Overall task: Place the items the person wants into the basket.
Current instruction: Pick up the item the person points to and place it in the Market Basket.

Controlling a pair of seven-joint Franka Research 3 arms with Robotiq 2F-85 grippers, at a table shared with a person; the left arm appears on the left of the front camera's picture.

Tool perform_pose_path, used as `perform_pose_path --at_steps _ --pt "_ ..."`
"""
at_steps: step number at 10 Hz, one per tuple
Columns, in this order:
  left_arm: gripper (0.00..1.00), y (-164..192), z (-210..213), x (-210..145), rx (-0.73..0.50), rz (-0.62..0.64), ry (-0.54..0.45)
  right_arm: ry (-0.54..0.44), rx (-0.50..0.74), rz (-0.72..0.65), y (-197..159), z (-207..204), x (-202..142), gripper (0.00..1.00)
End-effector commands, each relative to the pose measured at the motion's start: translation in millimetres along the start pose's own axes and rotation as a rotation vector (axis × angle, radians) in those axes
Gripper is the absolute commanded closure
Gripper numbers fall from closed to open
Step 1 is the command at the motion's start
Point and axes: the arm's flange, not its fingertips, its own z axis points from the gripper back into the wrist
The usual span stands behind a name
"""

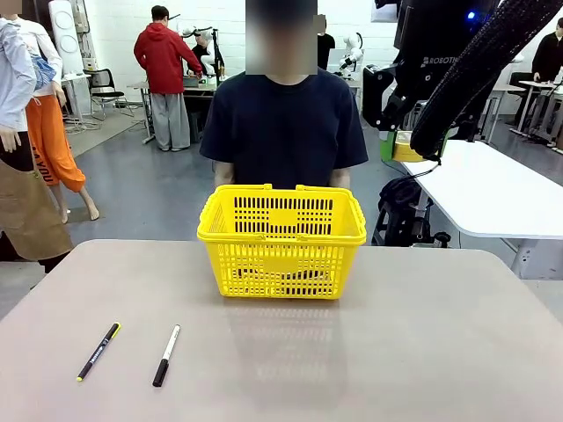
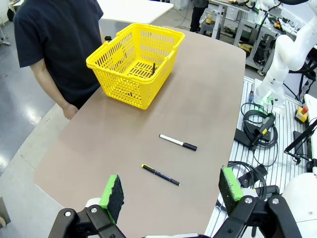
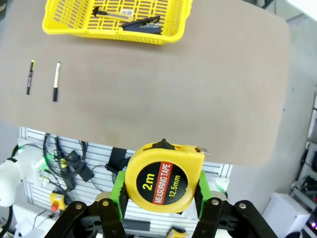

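- The right gripper (image 3: 159,198) is seen at the bottom centre of the right wrist view, clamped on the tape measure (image 3: 162,178), with a green pad pressed against each side of the round yellow case.
- The tape measure's black centre faces the camera, and "2m" and "MEASURING TAPE" can be read on it.
- High in that same view, the yellow basket (image 3: 114,32) is seen along the top edge, well apart from the held tape measure.
- Inside the basket, the black stapler (image 3: 141,23) and the slim yellow-and-black hammer are found lying on the bottom, just beside each other.
- The left gripper (image 2: 173,191) is shown at the bottom of the left wrist view, jaws spread wide with nothing between the green pads, up above the desk (image 2: 198,89).
- In the front view, the basket (image 1: 281,240) is placed in the middle of the frame on the desk (image 1: 422,334), right in front of the person (image 1: 283,127) in the dark T-shirt.
- The pen (image 1: 98,351) with the yellow end and the black-and-white marker (image 1: 166,355) are left lying on the desk at lower left of the front view, near each other but not touching.
- The right arm (image 1: 479,70) is caught at the upper right of the front view, raised high off the desk.
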Motion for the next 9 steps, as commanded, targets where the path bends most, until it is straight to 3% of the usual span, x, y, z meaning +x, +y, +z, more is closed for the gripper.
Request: perform_pose_path --at_steps 1,4,5,7,9 --pt "0.00 -1 0 -1 -0.004 -0.021 -0.019 -0.003 -0.002 0.015 -1 0 -6 1.00" --pt "0.00 -1 0 -1 -0.004 -0.021 -0.019 -0.003 -0.002 0.015 -1 0 -6 1.00" --pt "0.00 -1 0 -1 -0.004 -0.021 -0.019 -0.008 -0.001 0.004 2 3 -3 0.36" --pt "0.00 -1 0 -1 -0.004 -0.021 -0.019 0.128 0.044 0.180 5 -10 137 0.36" --pt "0.00 -1 0 -1 -0.004 -0.021 -0.019 0.125 0.017 0.282 28 -58 231 0.36"
